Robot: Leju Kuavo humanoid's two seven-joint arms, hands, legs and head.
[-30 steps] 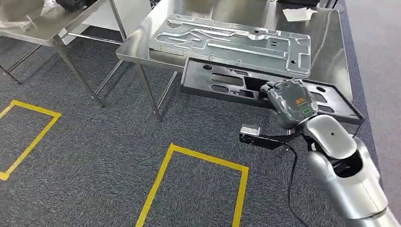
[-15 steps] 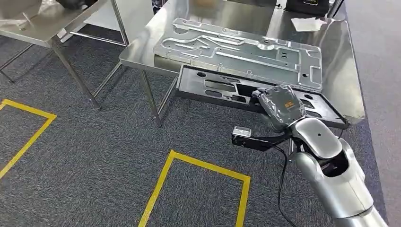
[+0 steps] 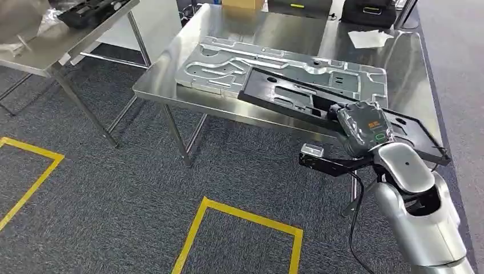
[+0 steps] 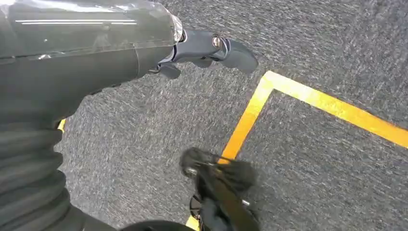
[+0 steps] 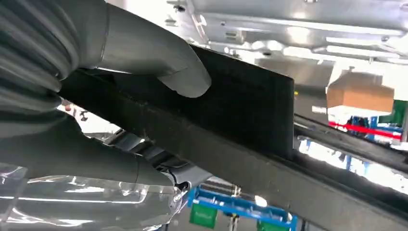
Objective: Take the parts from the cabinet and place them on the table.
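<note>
Placement stage. The right hand (image 3: 362,127) grasps the black frame part (image 3: 297,98) along its near edge, thumb pressed on its face in the right wrist view; the part is tilted, its far end over the silver stamped panel (image 3: 285,63) already lying on the worktop (image 3: 171,74), its near corner overhanging the edge. Left to do, by judgement: lowering it flat and letting go. The left hand (image 4: 211,48) hangs empty, fingers apart, above the carpet (image 3: 114,182) with yellow floor tape (image 3: 240,211). Obstacles: the panel (directly beneath), a sheet of paper (image 3: 370,37), a cardboard box (image 3: 242,4).
</note>
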